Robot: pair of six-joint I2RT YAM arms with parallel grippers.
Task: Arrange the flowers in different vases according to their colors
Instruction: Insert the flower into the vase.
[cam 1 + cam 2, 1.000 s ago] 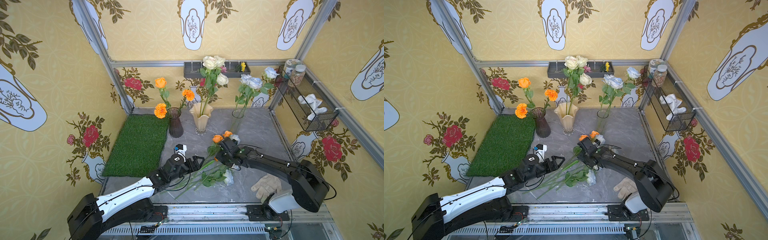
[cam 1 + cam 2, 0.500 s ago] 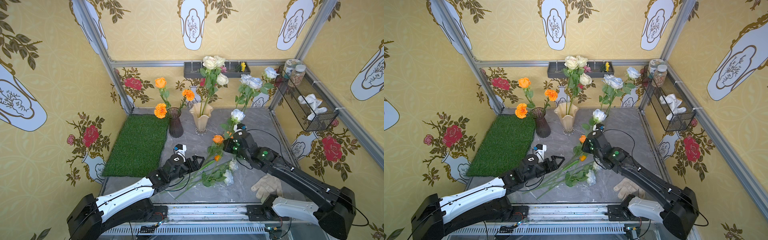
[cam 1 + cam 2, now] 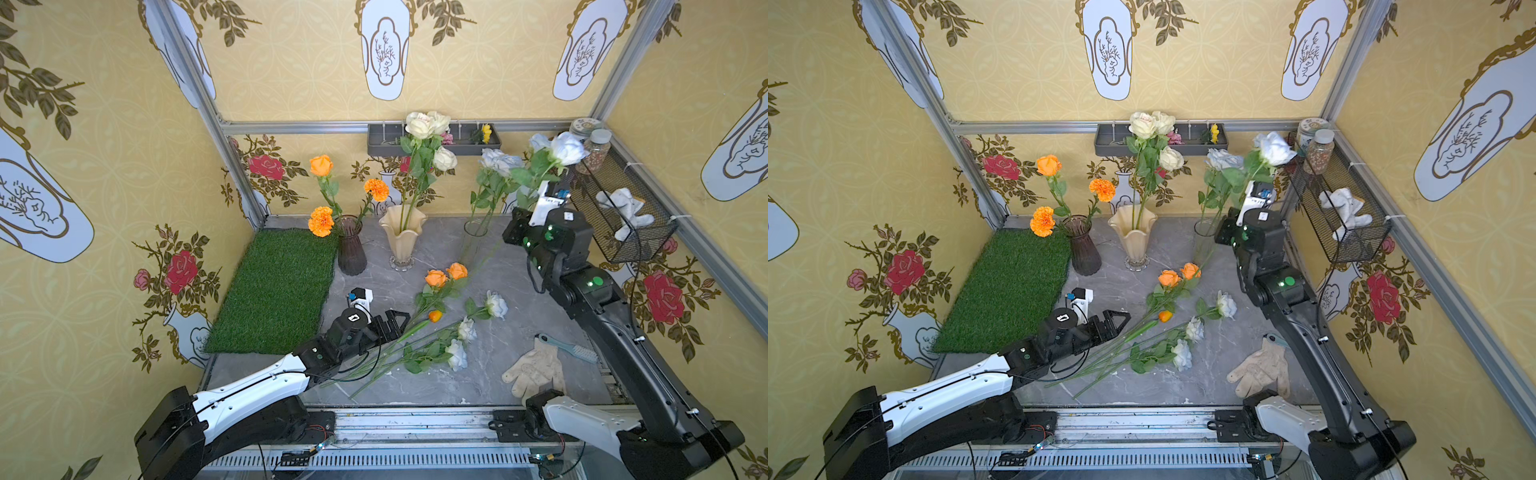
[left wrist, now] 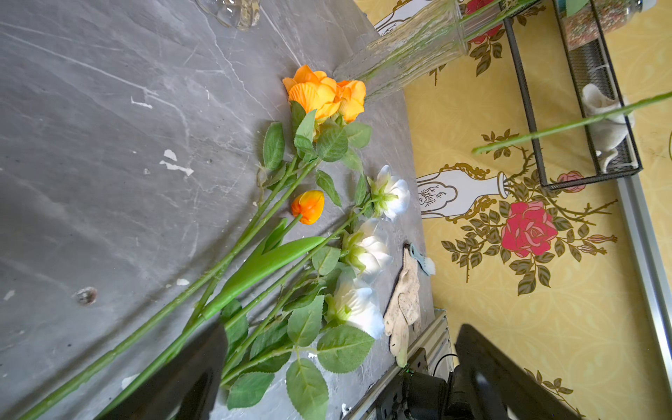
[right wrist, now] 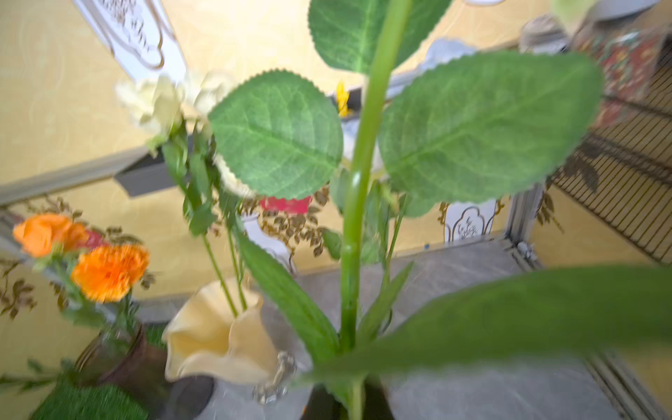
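Three vases stand at the back: a dark purple one [image 3: 351,249] with orange flowers [image 3: 321,221], a cream ruffled one [image 3: 402,239] with cream roses [image 3: 420,124], and a clear cylinder [image 3: 473,237] with pale-blue roses [image 3: 496,161]. My right gripper [image 3: 514,229] [image 5: 351,403] is shut on the stem [image 5: 360,182] of a pale-blue rose [image 3: 566,147] [image 3: 1273,147]. It holds the rose upright beside the clear cylinder. Orange roses [image 3: 444,276] [image 4: 323,94] and white roses [image 3: 461,353] [image 4: 363,251] lie on the table. My left gripper [image 3: 390,322] [image 4: 345,378] hovers open over their stems.
A green grass mat [image 3: 278,286] lies at the left. A work glove [image 3: 534,368] and a brush [image 3: 569,349] lie at the front right. A wire basket [image 3: 623,216] hangs on the right wall, and a grey shelf tray [image 3: 432,143] with small flowers hangs on the back wall.
My right gripper has lifted the pale-blue rose off the table and carried it up and back to the right, beside the clear cylinder. The left arm has stayed in place.
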